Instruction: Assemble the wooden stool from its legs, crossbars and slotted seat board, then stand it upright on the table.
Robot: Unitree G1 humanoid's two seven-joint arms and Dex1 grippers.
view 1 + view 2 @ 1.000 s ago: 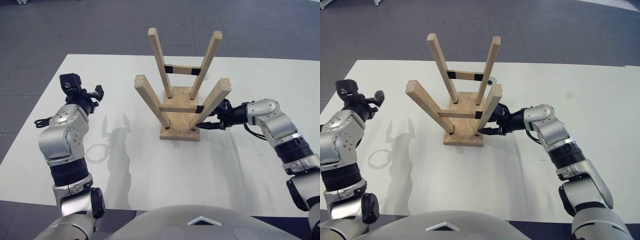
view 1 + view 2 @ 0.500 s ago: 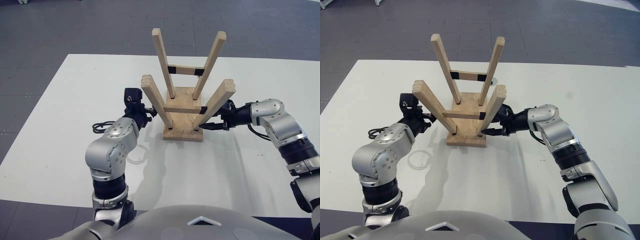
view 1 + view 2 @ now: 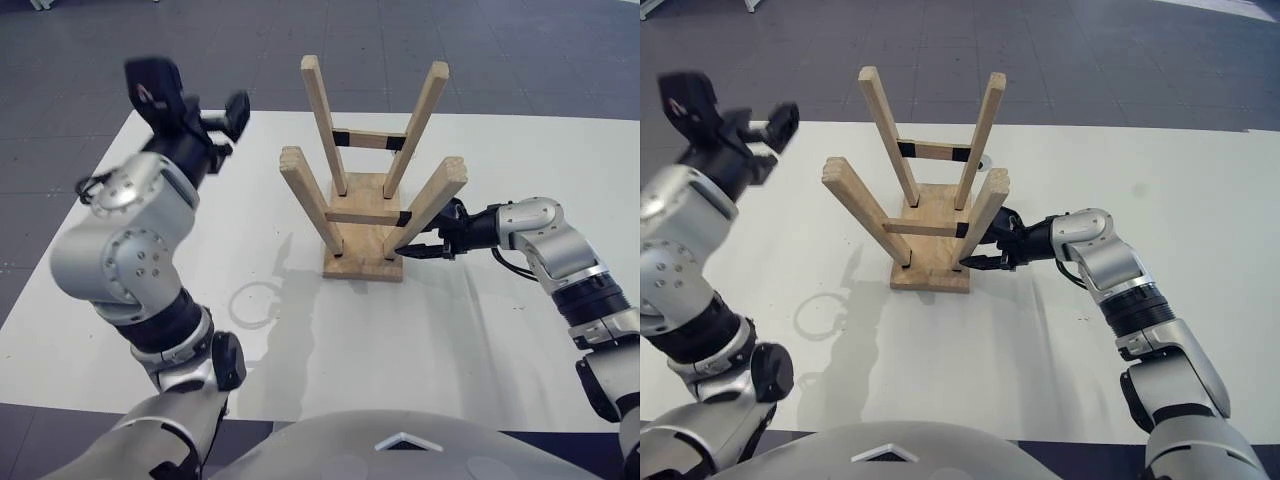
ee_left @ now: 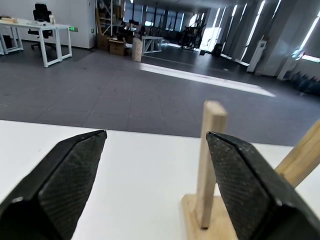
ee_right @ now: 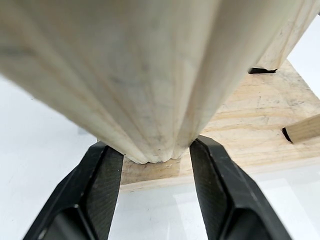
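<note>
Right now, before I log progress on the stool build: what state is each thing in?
Wooden stool: assembled, upside down, seat board flat on the table.
Left gripper: open, empty, raised.
Right gripper: shut on the stool's near right leg, at its base.

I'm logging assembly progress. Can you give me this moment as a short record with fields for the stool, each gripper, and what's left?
Stool: pale wooden stool, upside down; rectangular seat board flat on the white table, four legs pointing up, two crossbars fitted.
Right gripper: shut on the near-right leg at its base.
Left gripper: open, empty, raised to the left of the stool.
Left to do: stand the stool upright.
</note>
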